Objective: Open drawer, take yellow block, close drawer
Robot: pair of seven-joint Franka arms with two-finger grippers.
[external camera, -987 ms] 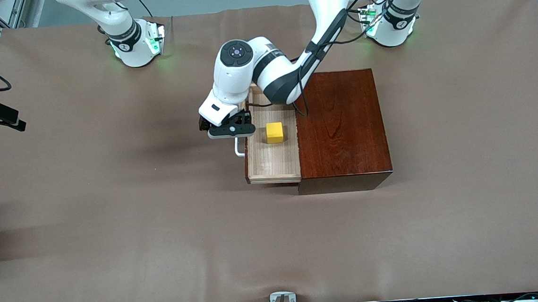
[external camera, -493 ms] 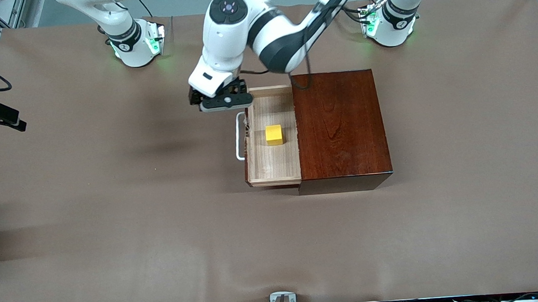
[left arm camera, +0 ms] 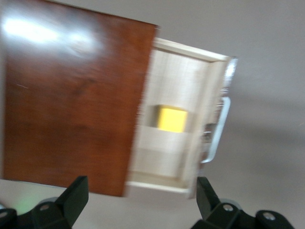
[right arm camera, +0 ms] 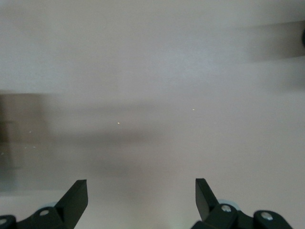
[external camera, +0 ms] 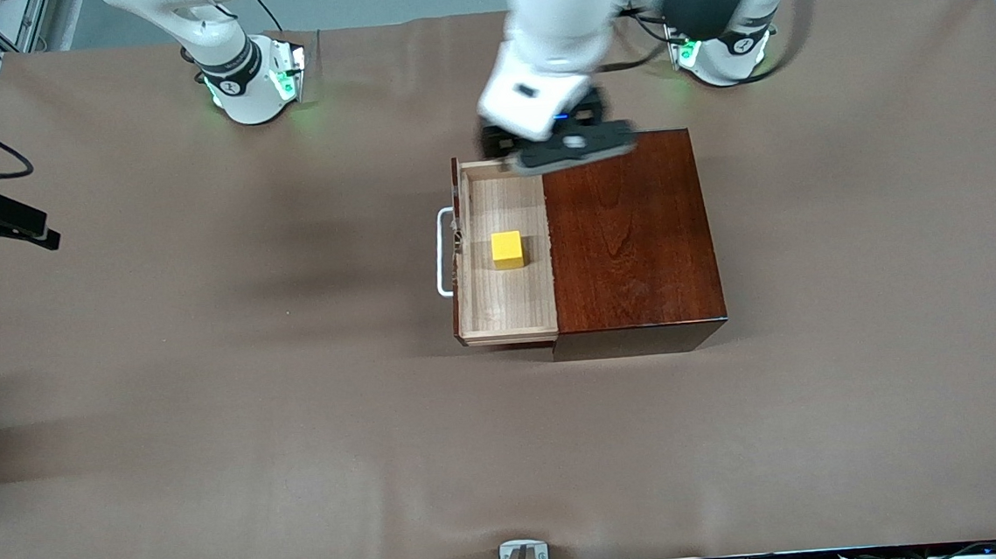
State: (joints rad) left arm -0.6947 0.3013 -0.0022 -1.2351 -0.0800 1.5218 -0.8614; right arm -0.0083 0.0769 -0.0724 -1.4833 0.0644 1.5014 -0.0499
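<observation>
Brown-covered table; both end effectors spread apart, left end effector above wooden box.

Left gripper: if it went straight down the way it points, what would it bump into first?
Probably the edge of the open drawer, where it meets the wooden box. The open left gripper hangs above there, and the yellow block sits a little aside. Depth is unclear.

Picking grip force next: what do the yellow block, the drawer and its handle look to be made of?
Yellow block: matte, plain faces, probably painted wood or plastic.
Drawer: pale unfinished-looking wood, visible grain.
Handle: smooth white bar, metal or plastic, unclear.
Box: dark reddish wood, glossy lacquer with glare.
</observation>
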